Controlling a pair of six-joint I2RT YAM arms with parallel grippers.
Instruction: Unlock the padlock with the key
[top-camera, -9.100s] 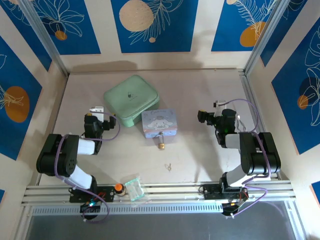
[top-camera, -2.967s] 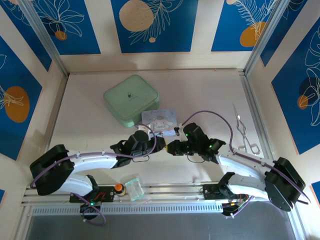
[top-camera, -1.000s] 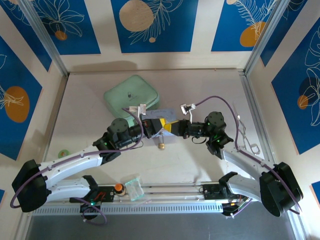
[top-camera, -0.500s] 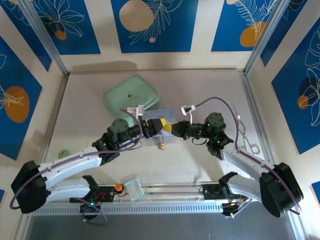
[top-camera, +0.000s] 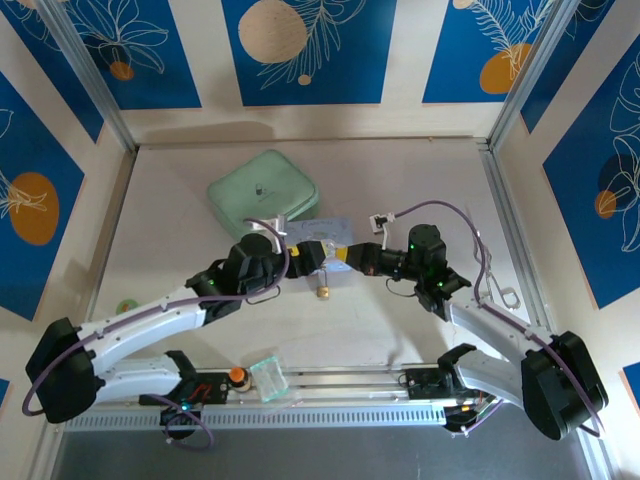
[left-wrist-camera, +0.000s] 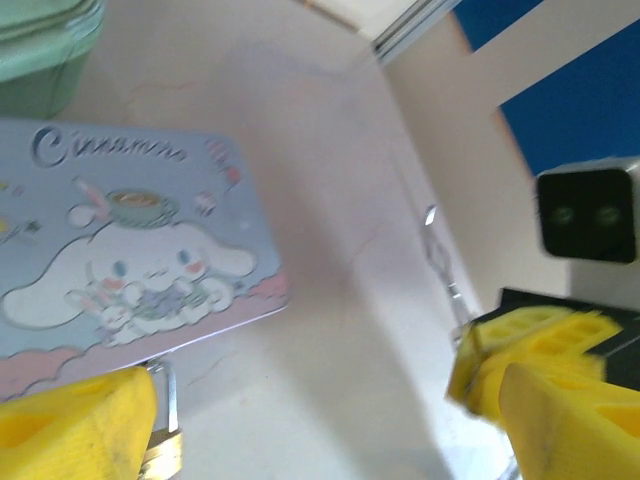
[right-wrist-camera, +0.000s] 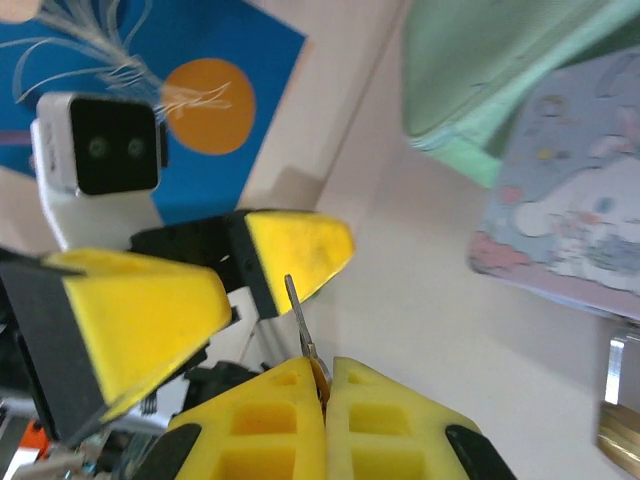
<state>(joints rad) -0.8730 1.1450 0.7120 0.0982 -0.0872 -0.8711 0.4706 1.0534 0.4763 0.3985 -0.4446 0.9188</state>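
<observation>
Beige matte worktop (top-camera: 400, 180) boxed in by blue leaf-print panels (top-camera: 300, 50). Right claw (right-wrist-camera: 325, 370): yellow ribbed pads pressed together, pinching key (right-wrist-camera: 298, 320) by its head, thin silver blade poking up and free, probably so the tip can reach a keyhole. Left claw (left-wrist-camera: 325, 420): spread wide, gripping nothing, yellow wedge fingers either side of the blade in the right wrist view, close but apart from it. Both claws raised tip to tip over the middle of the worktop, just above the padlock (top-camera: 322, 291). Padlock: small brass body, shiny, flat on the worktop at the near edge of the tin (left-wrist-camera: 130, 260), thin silver shackle running up to the tin's front, likely through its clasp, hence locked to it. Tin: pastel, glossy, embossed cartoon lid, rounded corners. Green case (top-camera: 260, 190): smooth, rounded, just behind the tin. Unlocking not yet begun; key well short of padlock.
</observation>
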